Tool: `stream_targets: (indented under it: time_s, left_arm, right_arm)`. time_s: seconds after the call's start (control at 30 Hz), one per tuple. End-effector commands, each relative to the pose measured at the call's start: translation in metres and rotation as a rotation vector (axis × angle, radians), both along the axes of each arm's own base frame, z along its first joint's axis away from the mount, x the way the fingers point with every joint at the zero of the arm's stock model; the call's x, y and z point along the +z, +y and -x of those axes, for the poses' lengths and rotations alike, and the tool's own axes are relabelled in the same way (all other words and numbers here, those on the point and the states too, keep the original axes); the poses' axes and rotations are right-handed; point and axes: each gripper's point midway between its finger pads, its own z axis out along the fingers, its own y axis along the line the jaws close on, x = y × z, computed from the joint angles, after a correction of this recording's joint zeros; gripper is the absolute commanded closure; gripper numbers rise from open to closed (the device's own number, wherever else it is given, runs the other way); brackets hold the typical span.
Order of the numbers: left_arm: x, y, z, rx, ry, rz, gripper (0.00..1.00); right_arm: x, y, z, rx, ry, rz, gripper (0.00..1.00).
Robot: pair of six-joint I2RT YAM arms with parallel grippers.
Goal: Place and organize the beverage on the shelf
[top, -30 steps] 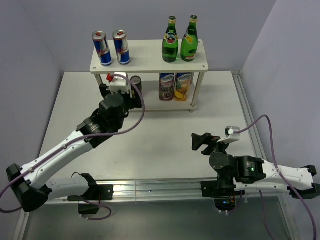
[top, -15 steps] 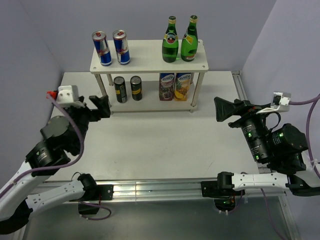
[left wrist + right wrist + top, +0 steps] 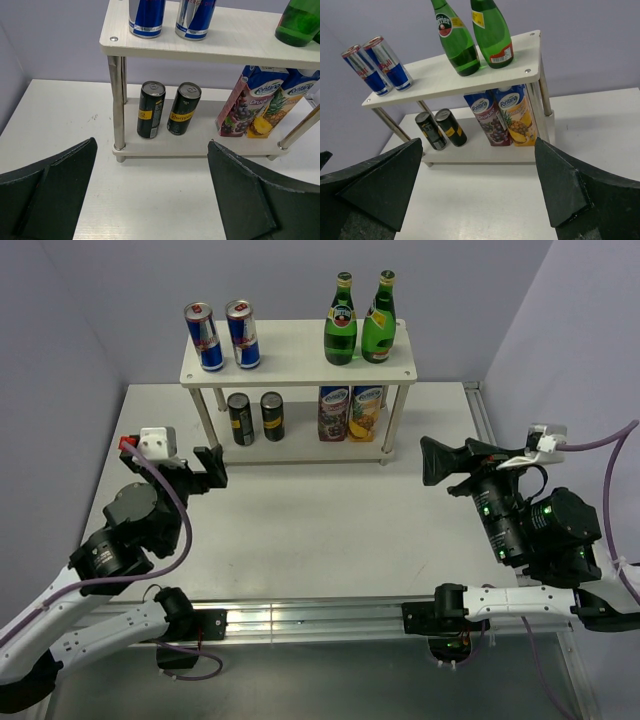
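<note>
The shelf stands at the back of the table. On its top board stand two blue-and-silver cans at the left and two green bottles at the right. Two dark cans with gold labels stand on the lower board at the left, also seen in the left wrist view and the right wrist view. My left gripper is open and empty, in front of the shelf's left end. My right gripper is open and empty, raised right of the shelf.
Two juice cartons, one purple and one yellow, stand on the lower board at the right. Purple walls close the table at the back and both sides. A metal rail runs along the near edge.
My left gripper has left the dark cans on the lower board and pulled back to the left. My right arm has risen from the table and now faces the shelf.
</note>
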Motion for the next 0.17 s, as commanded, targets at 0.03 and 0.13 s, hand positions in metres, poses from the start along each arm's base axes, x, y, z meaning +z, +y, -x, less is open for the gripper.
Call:
stream_targets:
  time_s: [0.03, 0.13]
  left_arm:
    - [0.0062, 0.0001, -0.0003, -0.003, -0.025, 0.015, 0.01]
    - [0.0055, 0.0006, -0.0008, -0.001, -0.028, 0.014, 0.01]
  right_arm:
    - [0.0028, 0.0042, -0.0012, -0.007, -0.014, 0.017, 0.00]
    - [0.0033, 0.0050, -0.0023, -0.019, -0.014, 0.024, 0.00]
